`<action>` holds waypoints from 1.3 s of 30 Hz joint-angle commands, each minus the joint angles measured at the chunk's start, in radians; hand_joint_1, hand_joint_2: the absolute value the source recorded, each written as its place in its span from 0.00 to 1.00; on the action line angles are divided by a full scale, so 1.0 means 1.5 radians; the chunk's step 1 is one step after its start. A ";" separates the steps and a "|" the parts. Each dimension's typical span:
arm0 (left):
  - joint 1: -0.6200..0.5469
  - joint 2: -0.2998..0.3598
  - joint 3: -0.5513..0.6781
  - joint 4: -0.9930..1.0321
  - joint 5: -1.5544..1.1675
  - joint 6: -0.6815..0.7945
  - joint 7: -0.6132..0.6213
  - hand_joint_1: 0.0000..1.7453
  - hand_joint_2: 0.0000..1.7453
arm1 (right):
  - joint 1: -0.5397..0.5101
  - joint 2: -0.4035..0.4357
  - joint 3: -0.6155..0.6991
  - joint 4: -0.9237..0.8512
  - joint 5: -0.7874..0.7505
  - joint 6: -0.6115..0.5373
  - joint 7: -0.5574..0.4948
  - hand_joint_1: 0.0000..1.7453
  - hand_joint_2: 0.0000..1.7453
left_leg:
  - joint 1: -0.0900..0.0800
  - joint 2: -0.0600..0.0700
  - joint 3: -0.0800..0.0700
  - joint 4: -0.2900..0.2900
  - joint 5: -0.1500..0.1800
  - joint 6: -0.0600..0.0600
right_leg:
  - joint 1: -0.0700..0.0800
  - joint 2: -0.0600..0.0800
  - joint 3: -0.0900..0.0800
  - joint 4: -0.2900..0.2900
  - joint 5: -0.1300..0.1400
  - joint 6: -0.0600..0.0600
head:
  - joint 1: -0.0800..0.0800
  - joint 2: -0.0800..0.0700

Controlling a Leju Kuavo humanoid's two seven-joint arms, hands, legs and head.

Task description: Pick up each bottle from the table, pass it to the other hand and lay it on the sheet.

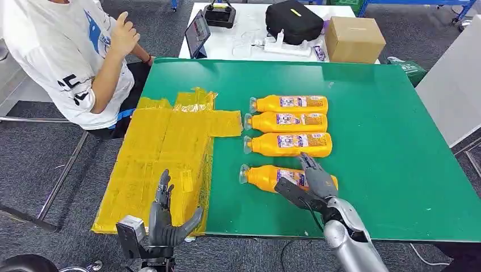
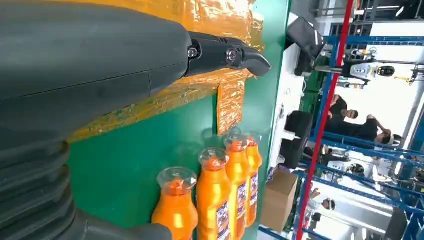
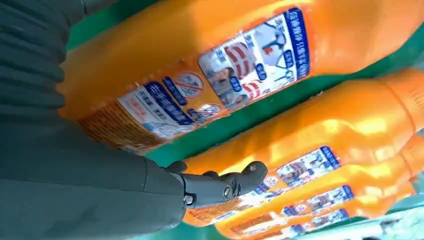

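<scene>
Right hand (image 1: 313,182) spread over nearest bottle (image 1: 261,177), not gripping it.

This is a workshop or robot test lab. Blue metal racks (image 2: 350,165) line a bright hall, and a green work table (image 1: 385,141) stands on grey carpet (image 1: 34,164). A side table (image 1: 249,48) holds a tablet (image 1: 198,33) and a cardboard box (image 1: 353,38).

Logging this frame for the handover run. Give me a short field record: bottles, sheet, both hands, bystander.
bottles: four orange bottles lying on the green table, caps toward the sheet
nearest bottle: lies apart from the other three, right hand over it
sheet: yellow sheet on the table's left part, no bottle on it
right hand: over the nearest bottle's label; grip not confirmable
left hand: holds nothing, fingers spread, at the sheet's near edge
bystander: person seated at the table's far left
</scene>
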 commanded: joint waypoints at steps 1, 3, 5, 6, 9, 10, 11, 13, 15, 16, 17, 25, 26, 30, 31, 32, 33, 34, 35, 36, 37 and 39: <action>-0.051 -0.003 0.002 0.101 0.008 -0.010 0.005 0.00 1.00 | -0.057 -0.085 0.070 0.197 -0.079 0.126 0.019 0.00 1.00 | 0.001 -0.001 0.003 -0.001 0.000 0.000 | 0.001 -0.002 0.004 -0.002 0.000 -0.001 | 0.000 0.000; -0.054 -0.004 0.002 0.107 0.011 -0.011 0.003 0.00 1.00 | -0.057 -0.098 0.078 0.197 -0.091 0.135 0.022 0.00 1.00 | 0.000 -0.001 0.005 -0.001 0.000 0.000 | 0.000 -0.002 0.005 -0.002 0.000 0.000 | 0.000 0.000; -0.053 -0.007 0.006 0.106 0.014 -0.009 0.000 0.00 1.00 | -0.056 -0.127 0.091 0.167 -0.110 0.157 0.043 0.22 1.00 | 0.001 -0.003 0.007 -0.001 0.000 0.000 | 0.001 -0.004 0.007 -0.003 0.000 -0.001 | 0.000 0.000; -0.052 -0.007 0.007 0.106 0.014 -0.009 0.000 0.00 1.00 | -0.055 -0.137 0.094 0.154 -0.120 0.163 0.048 0.22 1.00 | 0.001 -0.004 0.008 -0.001 0.000 0.000 | 0.001 -0.004 0.007 -0.003 -0.001 -0.001 | -0.001 0.000; -0.052 -0.007 0.007 0.106 0.014 -0.009 0.000 0.00 1.00 | -0.055 -0.139 0.093 0.151 -0.121 0.164 0.049 0.22 1.00 | 0.000 -0.005 0.011 -0.001 -0.002 0.002 | 0.001 -0.004 0.006 -0.003 -0.003 0.002 | 0.000 0.000; -0.052 -0.007 0.007 0.106 0.014 -0.009 0.000 0.00 1.00 | -0.055 -0.139 0.093 0.151 -0.121 0.164 0.049 0.22 1.00 | 0.000 -0.005 0.012 -0.001 -0.002 0.002 | 0.001 -0.003 0.007 -0.004 -0.003 0.002 | 0.000 0.000; -0.052 -0.007 0.008 0.106 0.014 -0.009 0.000 0.00 1.00 | -0.055 -0.138 0.094 0.150 -0.122 0.166 0.050 0.22 1.00 | 0.000 -0.004 0.012 -0.001 -0.002 0.002 | 0.001 -0.002 0.007 -0.004 -0.003 0.002 | 0.000 0.000; -0.052 -0.007 0.008 0.105 0.014 -0.009 0.000 0.00 1.00 | -0.055 -0.137 0.095 0.148 -0.123 0.166 0.051 0.22 1.00 | 0.001 -0.004 0.012 -0.001 -0.003 0.002 | 0.001 -0.002 0.008 -0.004 -0.003 0.003 | 0.000 0.000; -0.052 -0.007 0.008 0.105 0.014 -0.009 0.000 0.00 1.00 | -0.055 -0.137 0.095 0.148 -0.123 0.166 0.051 0.31 1.00 | 0.001 -0.004 0.012 -0.002 -0.002 0.002 | 0.001 -0.003 0.015 -0.006 -0.002 0.002 | 0.000 0.000; -0.051 -0.009 0.010 0.105 0.020 -0.011 0.001 0.00 1.00 | -0.056 -0.146 0.104 0.143 -0.126 0.171 0.062 0.66 1.00 | 0.001 -0.004 0.013 -0.002 -0.002 0.002 | 0.001 -0.003 0.015 -0.006 -0.002 0.002 | 0.000 0.000; -0.052 -0.009 0.011 0.108 0.021 -0.012 0.001 0.00 1.00 | -0.057 -0.159 0.113 0.134 -0.132 0.176 0.068 0.78 1.00 | 0.001 -0.004 0.013 -0.001 -0.002 0.003 | 0.001 -0.003 0.016 -0.005 -0.002 0.002 | 0.000 0.000; -0.057 -0.015 0.014 0.123 0.035 -0.022 -0.006 0.00 1.00 | -0.024 -0.255 0.139 0.023 -0.191 0.221 0.094 0.97 1.00 | 0.000 -0.006 0.014 0.000 -0.003 0.004 | 0.000 -0.005 0.011 -0.006 -0.003 0.004 | 0.000 0.000; -0.059 -0.015 0.013 0.127 0.037 -0.023 -0.006 0.00 1.00 | -0.024 -0.261 0.143 0.018 -0.194 0.224 0.096 0.97 1.00 | 0.000 -0.006 0.014 0.000 -0.003 0.004 | 0.000 -0.004 0.011 -0.006 -0.003 0.004 | 0.000 0.000; -0.063 -0.015 0.012 0.135 0.042 -0.025 -0.008 0.00 1.00 | -0.014 -0.277 0.148 -0.005 -0.217 0.228 0.088 1.00 1.00 | -0.001 -0.006 0.015 -0.001 -0.004 0.004 | 0.000 -0.004 0.018 -0.006 -0.003 0.004 | 0.000 0.000; -0.063 -0.014 0.011 0.134 0.043 -0.025 -0.009 0.00 1.00 | -0.010 -0.279 0.147 -0.015 -0.221 0.224 0.085 1.00 1.00 | 0.000 -0.005 0.014 0.000 -0.004 0.004 | 0.000 -0.003 0.017 -0.006 -0.003 0.005 | 0.000 0.000; -0.062 -0.014 0.010 0.132 0.045 -0.025 -0.010 0.00 1.00 | -0.003 -0.268 0.134 -0.022 -0.232 0.207 0.072 1.00 1.00 | -0.001 -0.005 0.015 0.000 -0.004 0.004 | 0.000 -0.003 0.017 -0.006 -0.003 0.005 | 0.000 0.000; -0.058 -0.013 0.010 0.128 0.047 -0.023 -0.011 0.00 1.00 | 0.008 -0.236 0.110 -0.026 -0.235 0.173 0.045 1.00 1.00 | 0.000 -0.005 0.014 0.000 -0.004 0.004 | 0.000 -0.004 0.017 -0.006 -0.003 0.004 | 0.000 0.000; -0.054 -0.012 0.010 0.123 0.048 -0.023 -0.012 0.00 1.00 | 0.007 -0.212 0.104 -0.024 -0.228 0.155 0.031 1.00 1.00 | 0.000 -0.004 0.014 -0.001 -0.004 0.004 | 0.000 -0.003 0.017 -0.006 -0.003 0.004 | 0.000 0.000; -0.053 -0.011 0.010 0.122 0.048 -0.023 -0.012 0.00 1.00 | 0.005 -0.206 0.108 -0.025 -0.224 0.154 0.033 1.00 1.00 | 0.000 -0.004 0.014 -0.001 -0.004 0.004 | 0.000 -0.002 0.017 -0.006 -0.003 0.004 | 0.000 0.000; -0.052 -0.011 0.010 0.122 0.048 -0.023 -0.012 0.00 1.00 | 0.004 -0.203 0.110 -0.025 -0.222 0.153 0.035 1.00 1.00 | 0.000 -0.003 0.014 -0.001 -0.004 0.003 | 0.000 -0.001 0.017 -0.007 -0.002 0.004 | 0.000 0.000; -0.052 -0.011 0.010 0.122 0.048 -0.023 -0.012 0.00 1.00 | 0.004 -0.203 0.110 -0.025 -0.222 0.153 0.035 1.00 1.00 | 0.000 -0.002 0.014 -0.001 -0.004 0.003 | 0.001 -0.001 0.016 -0.007 -0.002 0.004 | 0.000 0.000; -0.052 -0.011 0.010 0.122 0.048 -0.023 -0.012 0.00 1.00 | 0.004 -0.203 0.110 -0.025 -0.222 0.153 0.035 1.00 1.00 | 0.000 -0.001 0.012 -0.001 -0.004 0.003 | 0.000 0.000 0.015 -0.006 -0.002 0.004 | 0.000 0.000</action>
